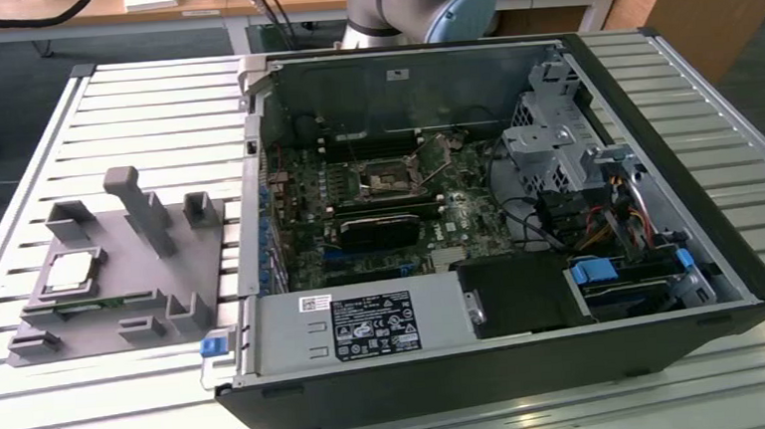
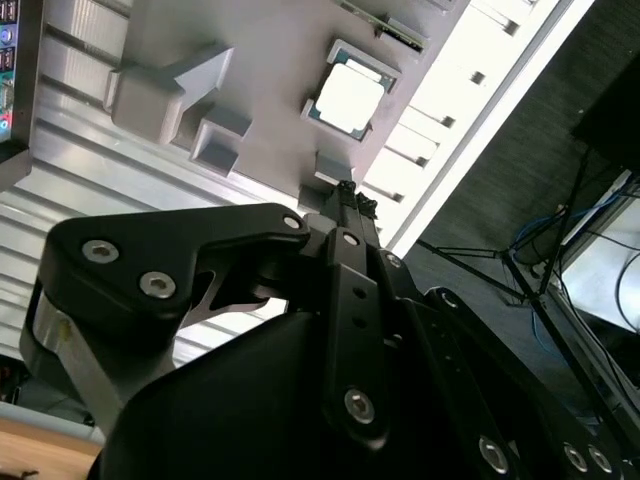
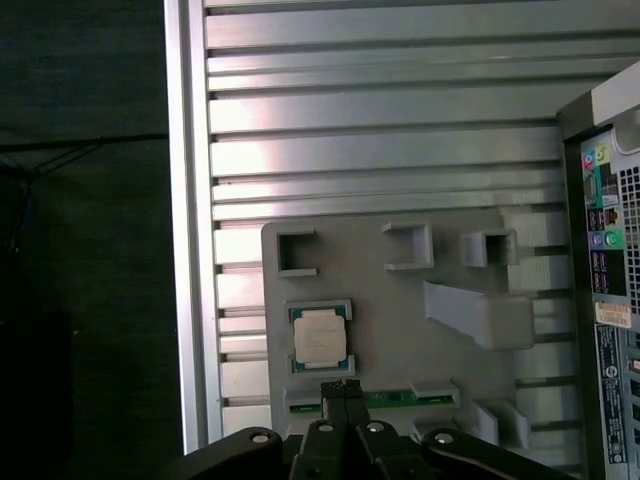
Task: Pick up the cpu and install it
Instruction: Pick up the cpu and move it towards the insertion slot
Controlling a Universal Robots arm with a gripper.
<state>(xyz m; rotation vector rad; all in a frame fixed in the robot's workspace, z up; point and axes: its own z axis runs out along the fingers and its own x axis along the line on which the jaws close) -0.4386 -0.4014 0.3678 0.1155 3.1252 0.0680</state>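
Observation:
The cpu (image 1: 74,271) is a small square chip with a silvery top. It lies flat in a recess of the grey tray (image 1: 148,289) at the exterior view's left. Both wrist views look down on the cpu (image 2: 348,100) (image 3: 320,335) from well above. My gripper (image 3: 340,385) hangs over the tray's edge just beside the chip, apart from it. The black fingertips (image 2: 350,192) are pressed together with nothing between them. The open socket (image 1: 387,179) sits in the middle of the motherboard inside the opened computer case (image 1: 491,238).
The tray has upright posts and blocks (image 1: 143,204) around the chip. A green RAM stick (image 3: 390,400) lies in a slot next to the cpu. The case stands on a slatted metal table (image 1: 150,109). The table's edge (image 3: 190,250) runs close beside the tray.

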